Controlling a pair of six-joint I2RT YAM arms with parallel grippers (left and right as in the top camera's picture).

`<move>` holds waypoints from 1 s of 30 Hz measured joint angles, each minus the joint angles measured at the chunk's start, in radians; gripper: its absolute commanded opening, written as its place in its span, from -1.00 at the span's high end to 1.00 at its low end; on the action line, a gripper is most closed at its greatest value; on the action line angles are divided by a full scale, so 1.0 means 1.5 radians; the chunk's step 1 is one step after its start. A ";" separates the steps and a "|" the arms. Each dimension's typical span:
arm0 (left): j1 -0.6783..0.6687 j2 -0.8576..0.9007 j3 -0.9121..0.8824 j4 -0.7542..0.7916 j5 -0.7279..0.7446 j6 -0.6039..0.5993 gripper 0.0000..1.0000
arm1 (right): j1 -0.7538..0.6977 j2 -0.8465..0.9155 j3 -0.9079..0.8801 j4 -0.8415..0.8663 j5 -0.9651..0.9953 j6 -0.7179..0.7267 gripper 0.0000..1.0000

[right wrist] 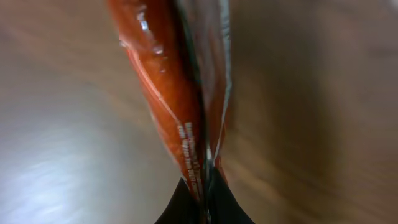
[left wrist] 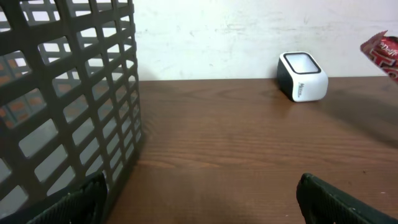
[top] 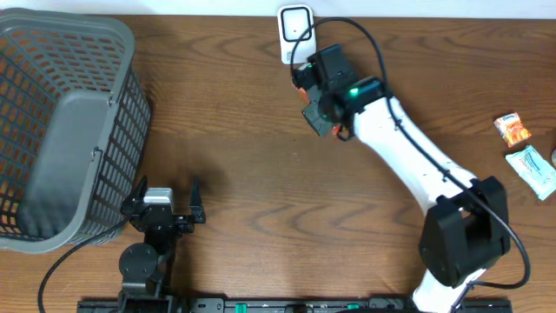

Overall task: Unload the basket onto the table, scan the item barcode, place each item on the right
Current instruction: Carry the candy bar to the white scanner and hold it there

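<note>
The packet (right wrist: 186, 93) is a glossy red-orange wrapper with a silvery seam and a line of tiny white print, seen edge-on and held above the far middle of the tabletop (top: 261, 191), just in front of the small white scanner (top: 295, 30). The tabletop is dark brown wood grain, with a plain white wall (left wrist: 217, 31) behind it. A large grey mesh basket (top: 122, 122) stands at the far left, and two small packets, one orange (top: 512, 129) and one pale blue (top: 532, 169), lie at the right edge. The right gripper (right wrist: 202, 199) is closed tight on the packet's lower edge. The left gripper (top: 165, 204) rests near the basket, jaws spread wide and holding nothing.
</note>
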 measured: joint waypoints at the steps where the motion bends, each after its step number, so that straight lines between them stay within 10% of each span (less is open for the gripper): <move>1: 0.000 0.000 0.000 0.000 0.000 0.000 -0.96 | 0.010 0.000 0.000 0.001 0.036 0.003 0.96; 18: 0.000 0.000 0.000 0.000 0.000 0.000 -0.95 | 0.128 0.000 -0.130 -0.090 0.779 0.306 0.97; 30: 0.000 0.000 0.000 0.000 0.000 0.000 -0.95 | 0.129 0.000 -0.160 -0.087 0.870 0.456 0.97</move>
